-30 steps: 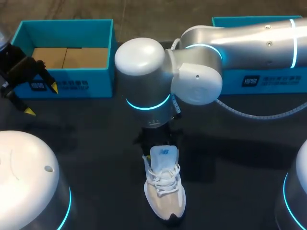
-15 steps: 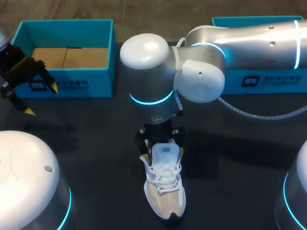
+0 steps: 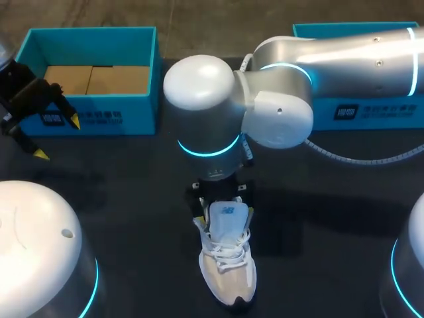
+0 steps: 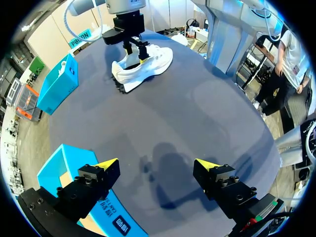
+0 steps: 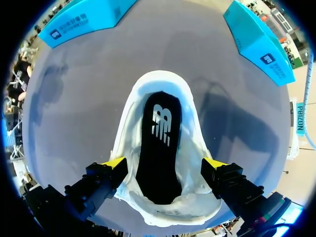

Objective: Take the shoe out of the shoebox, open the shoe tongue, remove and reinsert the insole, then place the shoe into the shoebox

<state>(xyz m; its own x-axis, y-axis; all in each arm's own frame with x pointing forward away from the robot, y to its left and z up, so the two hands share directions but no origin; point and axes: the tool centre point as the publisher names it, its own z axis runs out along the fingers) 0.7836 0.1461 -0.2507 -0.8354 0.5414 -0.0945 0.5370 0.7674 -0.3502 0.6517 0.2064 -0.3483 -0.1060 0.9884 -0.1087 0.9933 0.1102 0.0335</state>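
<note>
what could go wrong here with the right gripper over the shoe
The open right gripper has its fingertips inside the shoe's collar, beside the tongue; shutting there may pinch the shoe, not the black insole.
Nothing steadies the shoe: the left gripper hangs open by the shoebox, so pulling could lift or tip it.

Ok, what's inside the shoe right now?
A black insole lies in the shoe, its heel part showing. Its front runs under the tongue, so the toe space is hidden.

place=robotics lab | cue=silver robot arm [image 3: 344,56] over dark table [image 3: 119,172]
</note>
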